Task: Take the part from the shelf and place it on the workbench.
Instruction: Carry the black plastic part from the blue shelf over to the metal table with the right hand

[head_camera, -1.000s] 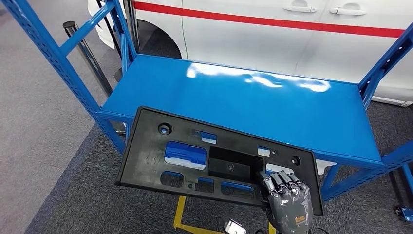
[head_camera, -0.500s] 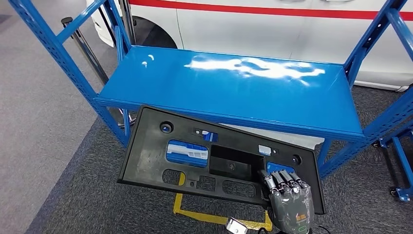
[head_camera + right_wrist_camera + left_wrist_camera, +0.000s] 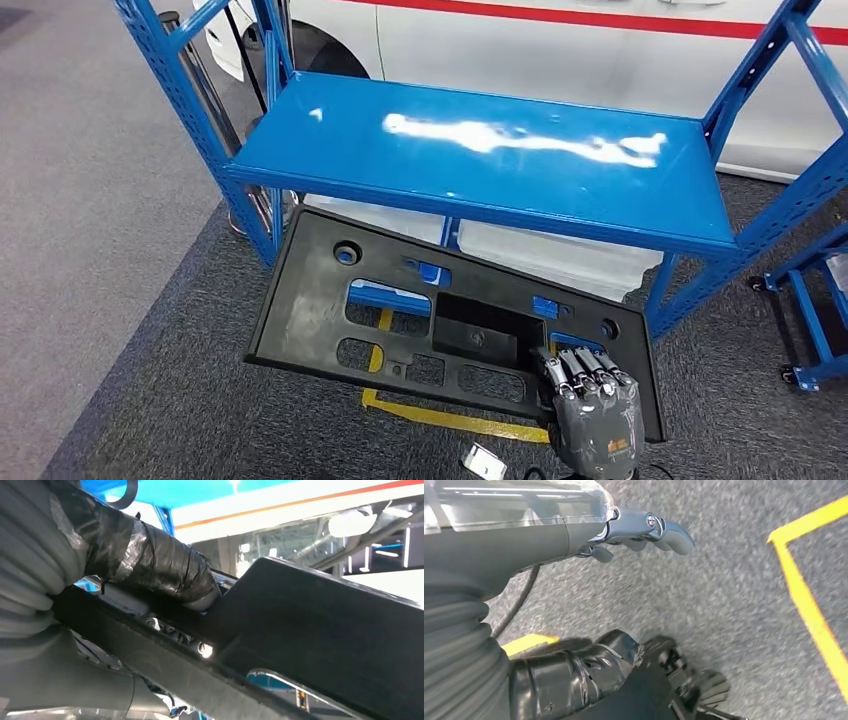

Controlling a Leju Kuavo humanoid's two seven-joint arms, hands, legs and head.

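Observation:
The part is a long black plastic panel (image 3: 305, 305) with several cut-outs. It hangs tilted in the air in front of the blue shelf (image 3: 480, 150), over the carpet. My right hand (image 3: 592, 412) grips its near right edge, fingers curled over the top face. In the right wrist view the taped thumb (image 3: 150, 560) presses against the panel's dark underside (image 3: 325, 625). My left hand (image 3: 639, 530) hangs over the grey carpet, holding nothing, its fingers apart from the taped thumb (image 3: 574, 680).
The shelf board is bare and glossy. A white car (image 3: 560, 50) with a red stripe stands behind it. White bins (image 3: 560, 255) sit under the shelf. Yellow floor tape (image 3: 450, 418) runs below the panel. A blue wheeled frame (image 3: 810, 330) stands at the right.
The whole view has shifted: the shelf now lies farther off and higher in the picture. The panel, earlier overlapping the shelf board, now hangs in front of it over the floor. My right hand's grip is unchanged.

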